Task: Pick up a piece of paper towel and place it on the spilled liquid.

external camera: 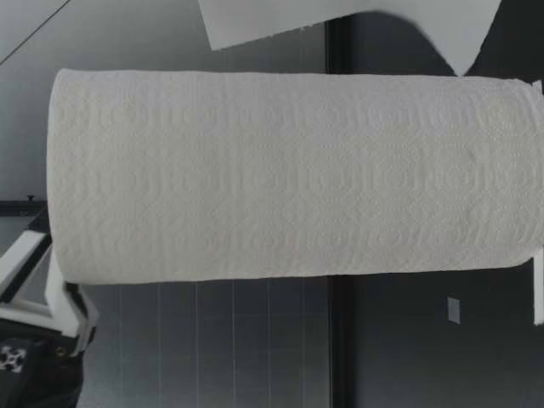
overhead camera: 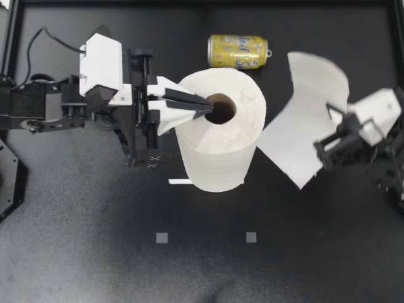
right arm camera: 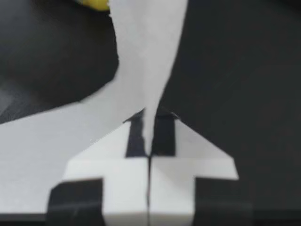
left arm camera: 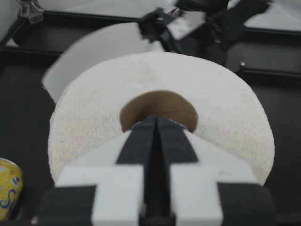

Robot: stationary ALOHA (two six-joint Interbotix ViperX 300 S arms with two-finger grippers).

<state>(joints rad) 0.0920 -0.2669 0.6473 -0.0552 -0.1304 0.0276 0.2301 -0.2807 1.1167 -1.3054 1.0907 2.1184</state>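
The yellow can lies on its side near the far edge of the table, its tab end turned toward my right arm's side. What is in it I cannot tell. In the left wrist view the can shows only partly, beside the roll.

The paper towel roll stands upright in the middle of the table. Its brown cardboard core is hollow and open at the top. My left gripper is above the roll's top, with its tips at the rim of the core. Its fingers are pressed together and I see nothing between them.

The paper towel sheet is between the roll and my right arm, and it is lifted. My right gripper has it pinched at one edge; in the right wrist view both fingers are clenched on the sheet from two sides. The other edge of the sheet is free of the roll. In the low view the sheet hangs behind the roll.

The table is black and matte, with a raised rim along the far edge. Two small grey squares lie toward the near edge, and a white strip lies just beside the roll's foot.
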